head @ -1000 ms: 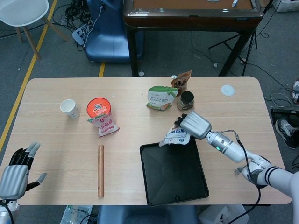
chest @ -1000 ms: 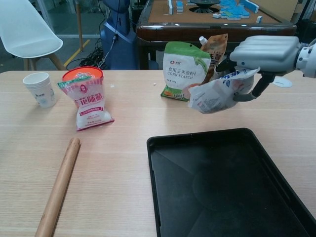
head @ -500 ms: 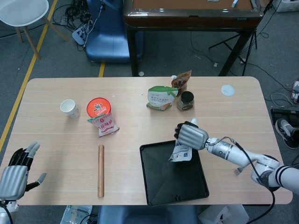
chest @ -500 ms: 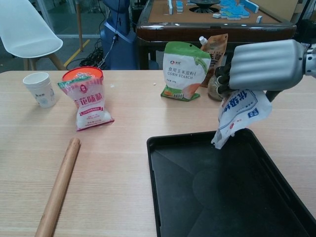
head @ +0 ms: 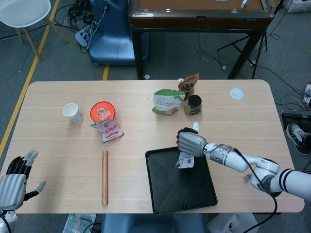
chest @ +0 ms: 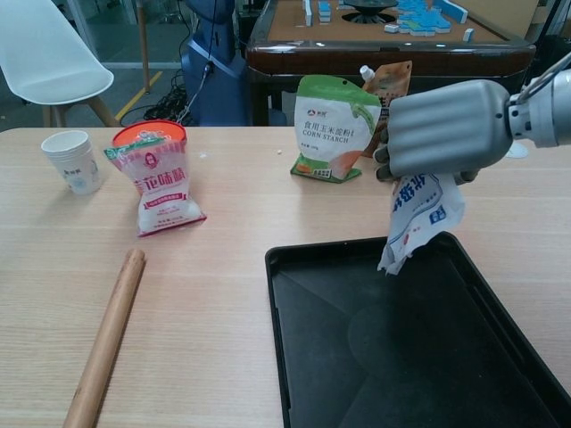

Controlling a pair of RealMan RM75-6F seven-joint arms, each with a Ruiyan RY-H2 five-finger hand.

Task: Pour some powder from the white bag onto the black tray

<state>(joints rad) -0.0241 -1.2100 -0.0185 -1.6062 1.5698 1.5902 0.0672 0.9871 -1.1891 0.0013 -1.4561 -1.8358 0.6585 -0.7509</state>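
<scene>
My right hand (head: pixel 192 142) (chest: pixel 444 131) grips the white bag (head: pixel 185 159) (chest: pixel 417 218) by its upper end. The bag has blue print and hangs tipped downward, its lower corner over the far edge of the black tray (head: pixel 181 191) (chest: pixel 401 366). No powder shows on the tray. My left hand (head: pixel 14 179) hovers open at the table's near left corner, fingers spread, holding nothing; only the head view shows it.
A wooden rolling pin (head: pixel 104 176) (chest: pixel 105 338) lies left of the tray. Further back stand a paper cup (head: pixel 72 112) (chest: pixel 73 160), a red-lidded tub with a white-pink bag (head: pixel 107 125) (chest: pixel 158 183), a green corn starch pouch (head: pixel 166 102) (chest: pixel 329 128), a brown pouch (head: pixel 188 84) and a dark jar (head: pixel 194 104).
My right hand swung the white bag from lying flat near the tray's far edge to hanging mouth-down, and shifted slightly left over the tray. My left hand stayed almost still.
</scene>
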